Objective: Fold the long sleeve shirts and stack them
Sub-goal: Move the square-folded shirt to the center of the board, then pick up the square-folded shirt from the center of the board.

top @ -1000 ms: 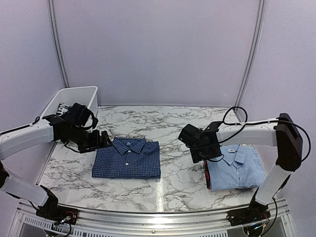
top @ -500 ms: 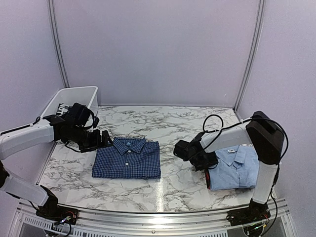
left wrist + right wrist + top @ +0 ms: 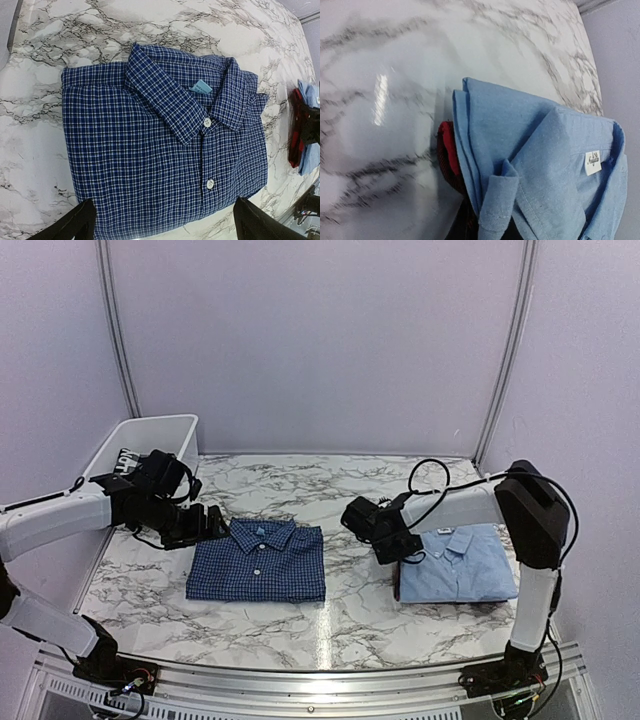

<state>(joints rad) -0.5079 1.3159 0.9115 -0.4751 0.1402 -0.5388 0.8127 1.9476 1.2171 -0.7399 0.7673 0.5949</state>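
The dark blue checked long sleeve shirt lies folded, collar up, on the marble table; it fills the left wrist view. My left gripper hovers at its left edge, open, with its fingers spread less wide than the shirt. On the right lies the folded light blue long sleeve shirt. My right gripper sits at its left edge, shut on a pinched-up fold of that cloth. The white neck label shows.
A white bin stands at the back left corner of the table. A red and black cloth lies under the light blue shirt's left edge, and also shows in the left wrist view. Grey walls enclose the table.
My right gripper came down to the light blue shirt's left edge, shut on it, and the shirt has slid left. The left arm and dark blue shirt have not moved.
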